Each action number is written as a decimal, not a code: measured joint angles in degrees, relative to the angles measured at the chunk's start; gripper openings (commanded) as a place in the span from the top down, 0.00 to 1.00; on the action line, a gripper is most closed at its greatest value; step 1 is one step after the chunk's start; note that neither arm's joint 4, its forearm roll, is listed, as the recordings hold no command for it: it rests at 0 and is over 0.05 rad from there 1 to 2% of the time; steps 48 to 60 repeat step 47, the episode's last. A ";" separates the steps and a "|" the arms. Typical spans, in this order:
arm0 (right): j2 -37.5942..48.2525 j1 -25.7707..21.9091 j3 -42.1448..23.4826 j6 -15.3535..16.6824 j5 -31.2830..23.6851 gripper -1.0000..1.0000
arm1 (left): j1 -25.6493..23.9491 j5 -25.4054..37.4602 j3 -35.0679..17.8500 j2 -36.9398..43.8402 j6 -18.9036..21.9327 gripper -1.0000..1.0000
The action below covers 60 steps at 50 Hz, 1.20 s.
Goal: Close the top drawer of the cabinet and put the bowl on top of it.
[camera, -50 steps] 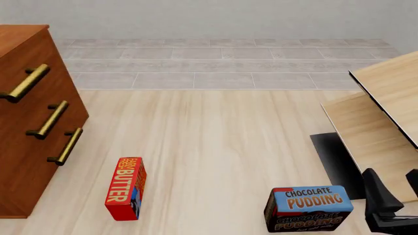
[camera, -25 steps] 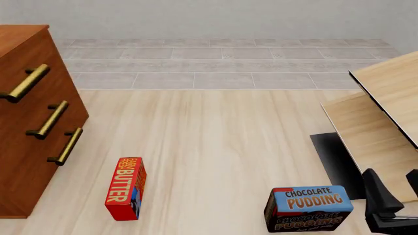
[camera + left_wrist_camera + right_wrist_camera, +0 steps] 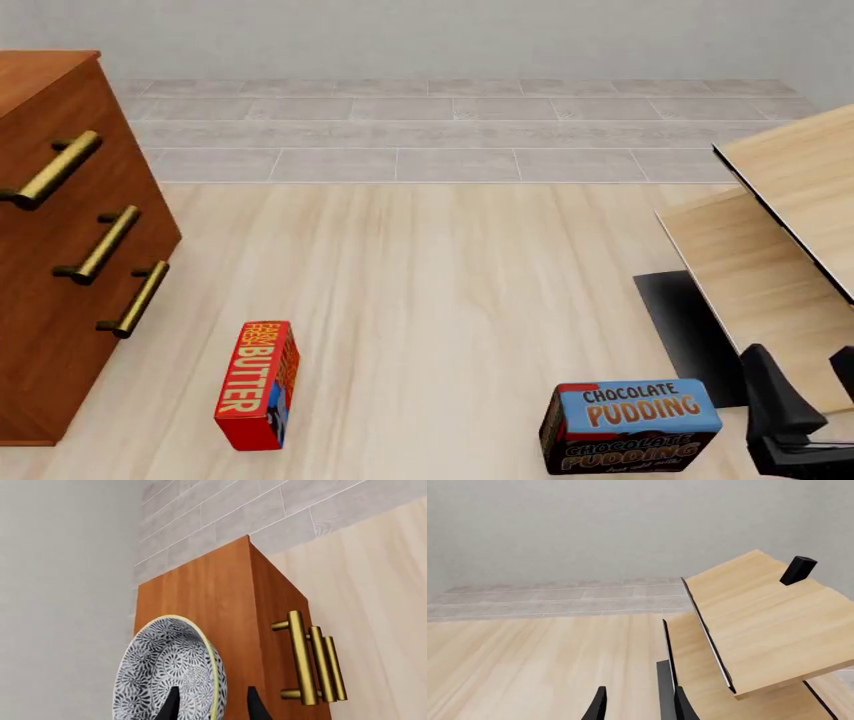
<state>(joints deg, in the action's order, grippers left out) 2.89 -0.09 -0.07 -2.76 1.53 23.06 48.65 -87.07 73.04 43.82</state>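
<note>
The bowl point(image 3: 170, 672) is seen in the left wrist view, its rim clamped between the fingers of the left gripper point(image 3: 210, 707) and held over the top of the cabinet point(image 3: 60, 240), which stands at 9 o'clock in the front view. All 3 handles line up. The right gripper point(image 3: 635, 705), at 5 o'clock, is held apart and empty.

Cabinet point(image 3: 60, 250), butter box point(image 3: 256, 385) on table point(image 3: 427, 280)

Bowl point(image 3: 170, 672) in left gripper point(image 3: 212, 707), over cabinet point(image 3: 220, 605)
</note>
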 measured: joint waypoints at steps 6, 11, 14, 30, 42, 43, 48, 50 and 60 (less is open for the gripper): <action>-0.30 0.01 -0.02 -0.07 -0.24 0.00 | -0.16 2.16 -3.49 -0.07 0.22 0.00; -0.67 0.04 -0.03 -0.13 -0.54 0.00 | -0.57 4.23 -6.78 -0.16 0.32 0.00; -0.90 0.06 -0.04 -0.18 -0.72 0.00 | -0.90 5.61 -8.94 -0.17 0.28 0.00; -1.62 0.11 -0.18 -0.36 -1.37 0.00 | -4.08 12.88 -20.18 -0.26 -0.62 0.00; -1.92 0.19 -0.20 -0.44 -1.59 0.00 | -7.34 18.00 -28.57 0.54 -0.96 0.00; -1.95 0.20 -0.20 -0.45 -1.60 0.00 | -7.71 18.30 -29.00 0.53 -0.97 0.00; -2.03 0.26 -0.18 -0.51 -1.62 0.00 | -9.21 19.25 -30.41 0.46 -1.08 0.00; -2.03 0.26 -0.18 -0.51 -1.62 0.00 | -9.21 19.25 -30.41 0.46 -1.08 0.00; -2.03 0.26 -0.18 -0.51 -1.62 0.00 | -9.21 19.25 -30.41 0.46 -1.08 0.00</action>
